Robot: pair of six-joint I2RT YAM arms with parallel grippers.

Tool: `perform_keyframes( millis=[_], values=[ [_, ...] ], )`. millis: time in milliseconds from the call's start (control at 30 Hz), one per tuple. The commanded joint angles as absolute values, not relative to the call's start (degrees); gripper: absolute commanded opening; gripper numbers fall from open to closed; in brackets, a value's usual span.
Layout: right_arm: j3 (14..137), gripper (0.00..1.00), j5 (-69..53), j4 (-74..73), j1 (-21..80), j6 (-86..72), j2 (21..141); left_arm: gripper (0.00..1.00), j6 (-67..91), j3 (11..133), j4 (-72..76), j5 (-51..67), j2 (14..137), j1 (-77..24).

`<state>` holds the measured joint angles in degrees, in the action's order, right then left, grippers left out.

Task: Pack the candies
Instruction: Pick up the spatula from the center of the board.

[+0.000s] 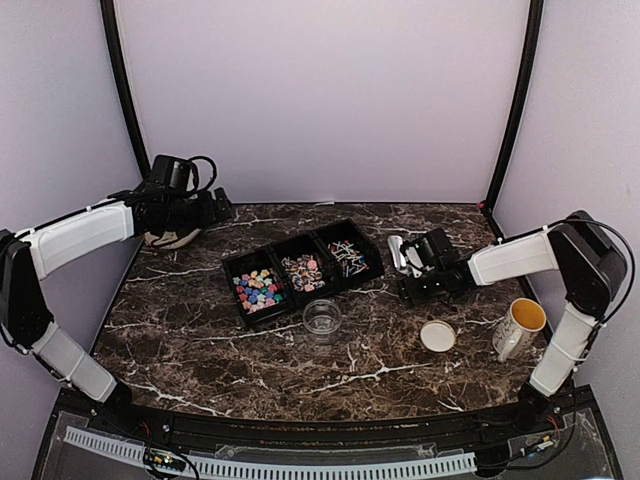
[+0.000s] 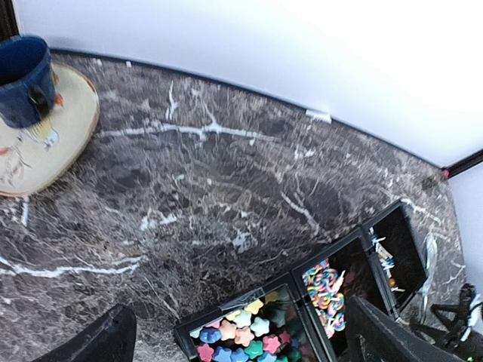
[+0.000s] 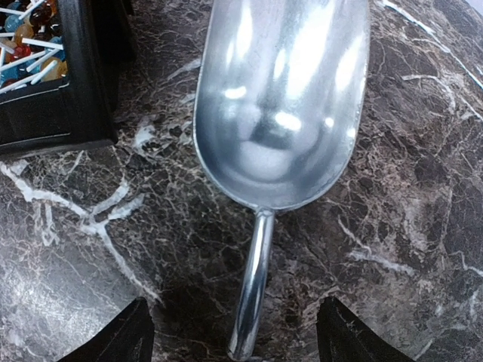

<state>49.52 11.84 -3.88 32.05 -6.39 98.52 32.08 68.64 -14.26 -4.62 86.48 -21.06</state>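
The candies lie in a black three-part tray (image 1: 232, 270) mid-table: coloured stars (image 1: 259, 289) at left, swirled lollipops (image 1: 303, 271) in the middle, stick sweets (image 1: 347, 257) at right. In the left wrist view the stars (image 2: 245, 335) and lollipops (image 2: 326, 290) show low down. My left gripper (image 1: 222, 207) hangs open above the back left, well away from the tray, with nothing between its fingers (image 2: 98, 339). My right gripper (image 3: 235, 343) is open on either side of the handle of a metal scoop (image 3: 279, 98), its fingers (image 3: 355, 335) clear of the handle.
A small clear cup (image 1: 322, 319) stands in front of the tray. A round pale lid (image 1: 437, 336) and a mug with a yellow inside (image 1: 520, 326) sit at the right. At the back left, a blue mug (image 2: 23, 79) rests on a plate (image 2: 68, 128).
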Motion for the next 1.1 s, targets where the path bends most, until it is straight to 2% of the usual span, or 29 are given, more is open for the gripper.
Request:
perform_keyframes(
  millis=[0, 167, 367, 500, 700, 867, 1067],
  values=[
    [51.67, 0.72, 8.93, -1.32, 31.25, -7.22, 100.7, 0.99, 29.58, 67.34, -17.24, -7.94, 81.6, -21.1],
    [51.62, 0.66, 8.31, 0.16, 30.83, -7.6, 101.92, 0.99, 25.58, 66.26, -17.27, -6.86, 78.72, -21.11],
    [52.12, 0.5, 8.06, -0.07, 30.58, -8.04, 103.05, 0.99, 23.16, 63.0, -12.2, -2.9, 75.01, -21.09],
    [52.21, 0.32, 8.91, 0.09, 30.5, -8.52, 103.72, 0.99, 22.66, 60.77, -9.45, -0.64, 74.35, -21.09],
    [52.05, 0.19, 9.62, -0.39, 30.55, -9.01, 103.15, 0.99, 24.17, 56.95, -5.56, 3.18, 74.27, -20.98],
    [51.62, 0.01, 11.66, -2.25, 30.61, -8.88, 99.61, 0.99, 24.06, 57.49, -5.69, 5.34, 74.88, -20.96],
    [52.41, 0.0, 17.06, -6.42, 32.12, -7.91, 93.25, 0.99, 23.84, 58.01, -4.84, 9.82, 75.31, -20.99]
  ],
)
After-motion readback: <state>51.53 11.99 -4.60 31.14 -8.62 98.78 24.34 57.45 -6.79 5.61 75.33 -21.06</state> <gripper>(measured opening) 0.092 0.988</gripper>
